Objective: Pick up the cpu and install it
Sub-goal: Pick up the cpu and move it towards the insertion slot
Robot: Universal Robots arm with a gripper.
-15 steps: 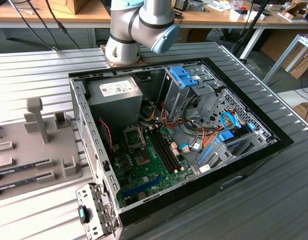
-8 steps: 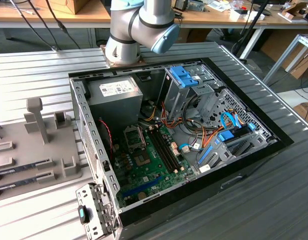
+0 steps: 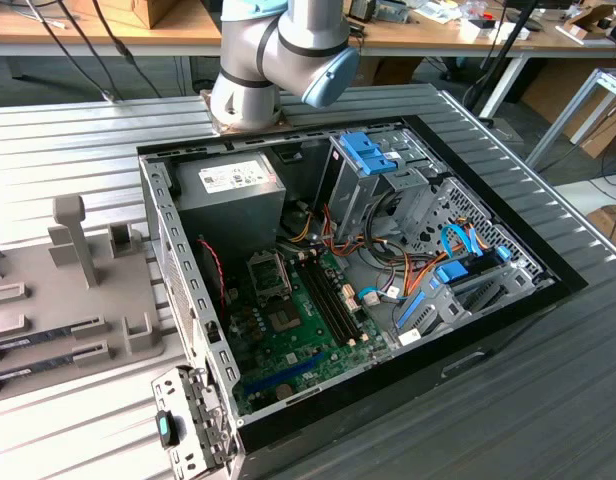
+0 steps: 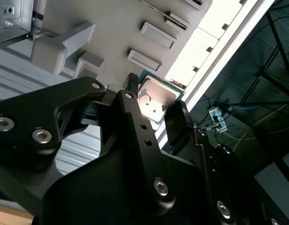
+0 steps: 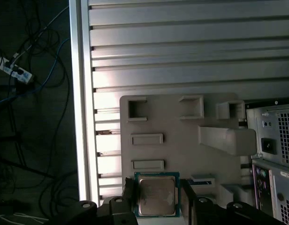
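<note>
The cpu (image 5: pixel 156 195) looks square, silvery (green edge).

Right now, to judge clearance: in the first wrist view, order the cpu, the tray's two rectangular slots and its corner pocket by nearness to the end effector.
1. cpu, between the end effector's fingers.
2. nearer rectangular slot, just beyond the cpu on the grey tray.
3. farther rectangular slot, one row on.
4. corner pocket, at the tray's far edge.
</note>
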